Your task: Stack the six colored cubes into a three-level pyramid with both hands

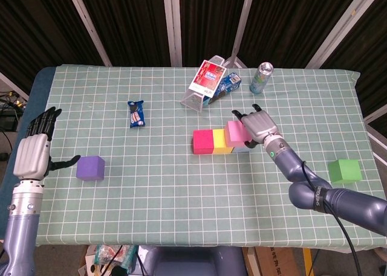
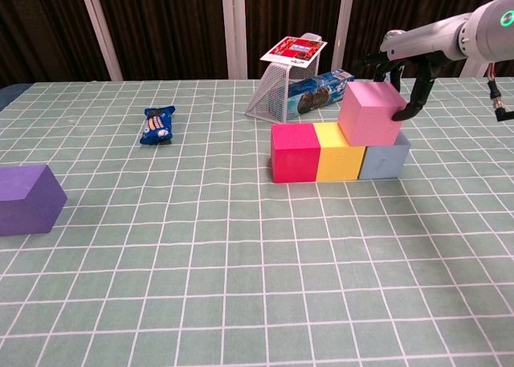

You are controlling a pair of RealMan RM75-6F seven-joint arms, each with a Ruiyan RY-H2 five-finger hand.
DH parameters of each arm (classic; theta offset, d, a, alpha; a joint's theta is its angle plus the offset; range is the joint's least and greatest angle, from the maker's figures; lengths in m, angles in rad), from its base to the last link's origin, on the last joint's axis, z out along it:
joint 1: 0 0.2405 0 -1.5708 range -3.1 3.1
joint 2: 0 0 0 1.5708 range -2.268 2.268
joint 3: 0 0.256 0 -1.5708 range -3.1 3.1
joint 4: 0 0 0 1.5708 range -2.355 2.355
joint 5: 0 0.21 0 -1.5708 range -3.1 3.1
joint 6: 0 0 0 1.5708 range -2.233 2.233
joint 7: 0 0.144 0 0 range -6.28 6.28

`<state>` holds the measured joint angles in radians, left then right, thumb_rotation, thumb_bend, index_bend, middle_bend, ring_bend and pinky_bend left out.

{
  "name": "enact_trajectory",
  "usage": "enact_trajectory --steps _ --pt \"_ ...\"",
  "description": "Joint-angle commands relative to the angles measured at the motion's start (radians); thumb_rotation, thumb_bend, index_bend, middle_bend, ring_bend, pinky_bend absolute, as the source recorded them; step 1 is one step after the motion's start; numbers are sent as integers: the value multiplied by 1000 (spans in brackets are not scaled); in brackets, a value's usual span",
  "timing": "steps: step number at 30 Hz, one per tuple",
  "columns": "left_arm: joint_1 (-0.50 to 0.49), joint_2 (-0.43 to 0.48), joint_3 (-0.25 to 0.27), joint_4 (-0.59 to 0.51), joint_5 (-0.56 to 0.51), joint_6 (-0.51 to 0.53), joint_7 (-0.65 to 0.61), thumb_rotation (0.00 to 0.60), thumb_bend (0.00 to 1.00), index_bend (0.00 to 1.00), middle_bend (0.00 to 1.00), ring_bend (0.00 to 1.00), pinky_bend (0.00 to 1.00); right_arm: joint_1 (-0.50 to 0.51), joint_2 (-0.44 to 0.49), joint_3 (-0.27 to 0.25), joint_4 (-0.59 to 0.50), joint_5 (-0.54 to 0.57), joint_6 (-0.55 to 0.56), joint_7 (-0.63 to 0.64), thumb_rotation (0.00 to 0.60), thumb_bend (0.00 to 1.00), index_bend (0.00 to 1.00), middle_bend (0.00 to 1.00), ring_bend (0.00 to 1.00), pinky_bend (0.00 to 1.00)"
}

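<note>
Right hand, seen from the head view, grips the pink cube at the right end of the row of cubes on the counter; the pink cube sits raised and level above the yellow cube and the grey-blue cube, and the red cube closes the row on the left, touching the yellow one. Well to the right lies the green cube, alone near the counter's edge. At the far left the left hand holds nothing, its fingers spread and pointing upward, with the purple cube just beside it but apart from it. Toward the back of the counter are a blue snack packet, a wire basket tipped on its side with a red-and-white carton on it, and a drinks can. From the chest view, the right hand comes in from the upper right, dark fingers wrapped round the right side of the pink cube, which rests level over the seam between the yellow cube and the grey-blue cube; the red cube stands flush against the yellow. The purple cube shows at the left edge, and the left hand is out of this view.
</note>
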<state>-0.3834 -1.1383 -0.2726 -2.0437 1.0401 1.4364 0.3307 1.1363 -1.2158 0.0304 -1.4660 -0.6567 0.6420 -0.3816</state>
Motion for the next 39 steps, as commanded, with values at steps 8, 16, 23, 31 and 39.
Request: enact_trajectory --steps 8,16,23,31,39 --pt "1 4 -1 0 0 0 -5 600 117 0 0 0 8 1 -8 -4 -2 13 11 -16 600 324 0 320 330 0" --pt "1 5 -1 -2 -1 0 -5 600 117 0 0 0 8 7 -7 -12 -5 35 14 -33 600 323 0 268 330 0" --pt "1 6 -1 -5 -1 0 -4 600 117 0 0 0 8 9 -4 -16 -14 45 23 -45 600 324 0 240 329 0" --pt "2 10 -3 -9 0 3 -8 600 117 0 0 0 8 13 1 -24 -33 62 39 -68 600 324 0 197 318 0" --pt "4 15 -3 -13 4 4 -14 600 117 0 0 0 8 13 15 -32 -73 86 89 -106 600 324 0 151 303 0"
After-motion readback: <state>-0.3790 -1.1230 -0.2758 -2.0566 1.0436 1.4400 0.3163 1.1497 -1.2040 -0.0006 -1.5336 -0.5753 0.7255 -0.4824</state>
